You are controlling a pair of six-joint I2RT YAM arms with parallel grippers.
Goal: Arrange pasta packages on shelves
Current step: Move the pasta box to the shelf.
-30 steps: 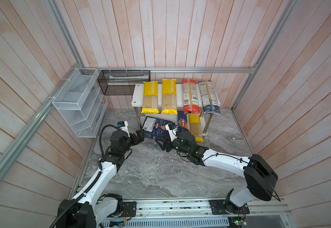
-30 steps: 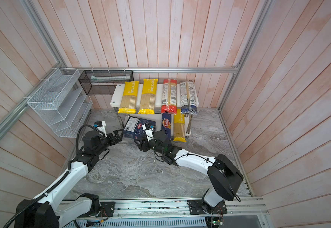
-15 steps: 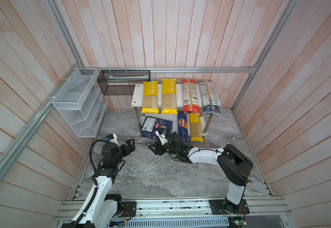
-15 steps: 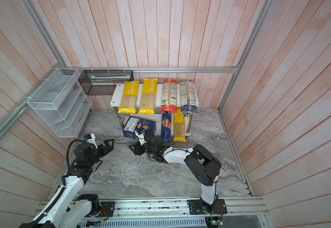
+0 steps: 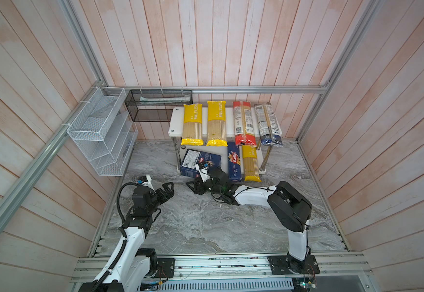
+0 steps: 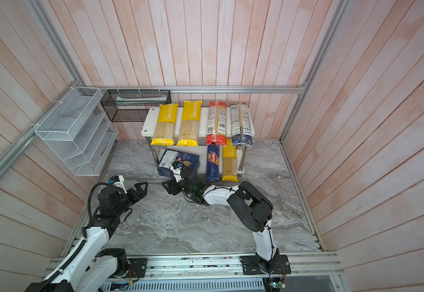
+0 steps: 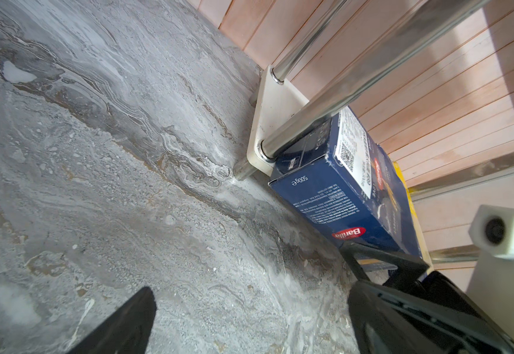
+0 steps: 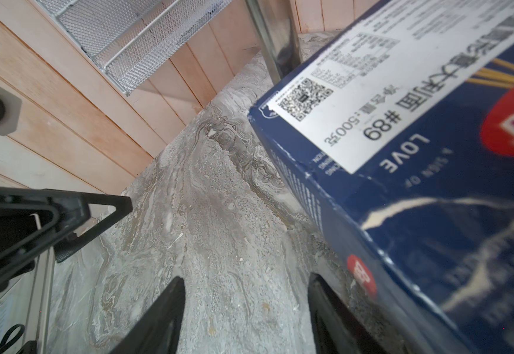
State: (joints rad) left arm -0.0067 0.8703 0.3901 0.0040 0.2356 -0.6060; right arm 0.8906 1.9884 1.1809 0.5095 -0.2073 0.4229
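The right gripper [image 8: 246, 277] lies low over the marble floor [image 5: 205, 227] at centre frame in both top views. Its black fingers [image 8: 160, 318] are apart with bare stone between them, holding nothing. One finger is just beside the wide Barilla box [image 5: 193, 161]; I cannot tell if it touches. The left gripper [image 5: 167, 191], left of centre, is spread too and empty.

Both wrist views show that box's white QR label and scuffed cardboard edges. The left wrist view shows its end jutting past the lower shelf [image 7: 271, 116] beside a chrome leg [image 7: 356, 87].

Also on that white board lie the narrow Barilla box [image 5: 234, 161] and a yellow bag [image 5: 250, 166]. The upper shelf [image 5: 176, 124] carries a yellow PASTATIME bag [image 5: 192, 124], a second PASTATIME bag [image 5: 216, 124], the red-ended bag [image 5: 242, 124] and the dark-blue-ended bag [image 5: 267, 124], all glossy film overhanging the front.

The white wire basket [image 5: 97, 131] hangs at the left. The black mesh basket [image 5: 157, 106] holds a pale long item I cannot identify.
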